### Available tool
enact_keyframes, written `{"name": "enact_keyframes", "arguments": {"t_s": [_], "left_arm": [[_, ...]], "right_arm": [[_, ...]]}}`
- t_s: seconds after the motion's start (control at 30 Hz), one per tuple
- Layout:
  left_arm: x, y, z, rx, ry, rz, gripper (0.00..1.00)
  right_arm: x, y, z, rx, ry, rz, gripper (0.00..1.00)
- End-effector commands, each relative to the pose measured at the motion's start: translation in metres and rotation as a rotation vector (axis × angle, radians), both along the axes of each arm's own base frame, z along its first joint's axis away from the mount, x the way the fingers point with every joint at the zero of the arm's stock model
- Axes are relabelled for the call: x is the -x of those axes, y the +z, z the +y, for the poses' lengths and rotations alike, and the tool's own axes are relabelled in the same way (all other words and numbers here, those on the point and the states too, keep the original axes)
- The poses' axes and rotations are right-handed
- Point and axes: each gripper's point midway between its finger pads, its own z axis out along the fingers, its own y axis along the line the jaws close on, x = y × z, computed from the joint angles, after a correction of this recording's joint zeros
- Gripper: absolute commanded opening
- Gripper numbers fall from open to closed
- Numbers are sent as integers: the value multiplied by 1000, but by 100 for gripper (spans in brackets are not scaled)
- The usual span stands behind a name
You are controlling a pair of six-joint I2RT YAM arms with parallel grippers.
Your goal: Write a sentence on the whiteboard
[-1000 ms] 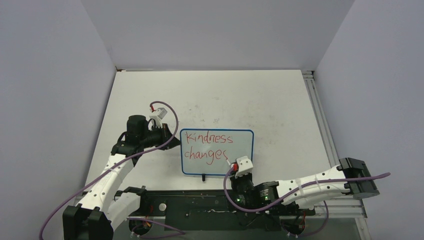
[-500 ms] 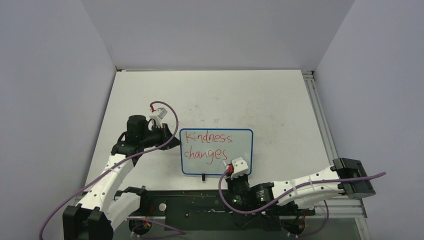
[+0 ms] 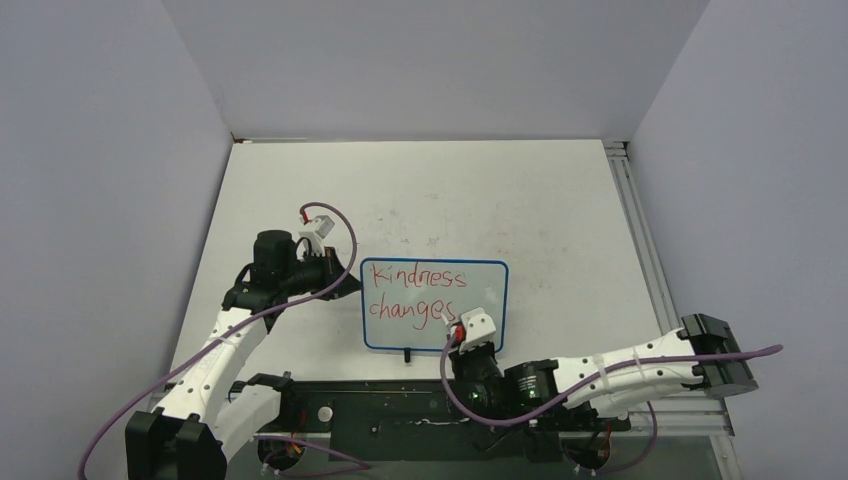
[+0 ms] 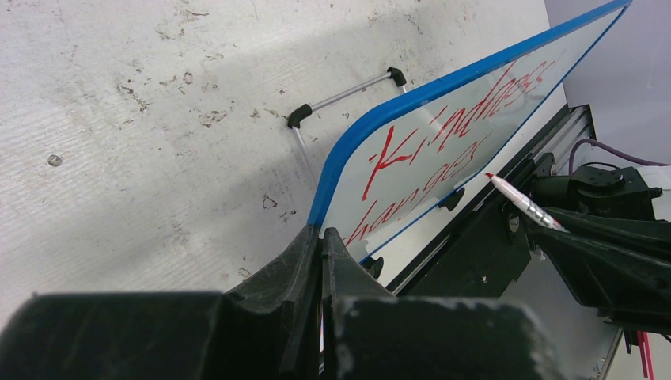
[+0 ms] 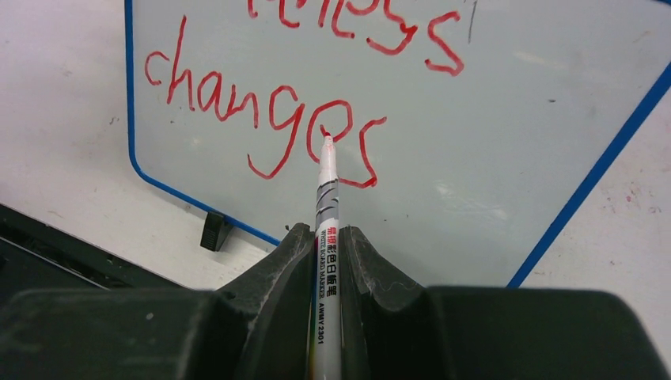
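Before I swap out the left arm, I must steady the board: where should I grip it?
Pinch the board by the upper part of its right frame edge, coming from the right: the left gripper clamps its left edge, the marker works low down, and that stretch is bare.

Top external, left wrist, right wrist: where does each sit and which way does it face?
Top external: above, behind the bases, looking down at the whiteboard; left arm and right arm show.
Left wrist: low at the whiteboard's edge, looking across it; left gripper clamps that edge.
Right wrist: faces the whiteboard; right gripper holds the marker at "changes".
Both wrist views share the marker and red writing.
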Motion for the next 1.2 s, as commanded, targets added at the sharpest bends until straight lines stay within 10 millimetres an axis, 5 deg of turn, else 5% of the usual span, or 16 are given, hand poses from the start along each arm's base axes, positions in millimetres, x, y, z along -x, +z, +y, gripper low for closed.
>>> {"name": "enact_keyframes", "arguments": {"t_s": [0.0,0.5,1.17], "left_arm": [[-8,22,-4,20,-16,-72,0],[-8,23,-4,21,-16,-74,0],[-9,21,-4,19,-15,-71,0]], "right_arm": [[-8,41,-10,-51,-41,-51,5],[-11,42,-49,-18,-79,-24,5],[-26,20,-54,4,-112,10,5]]}}
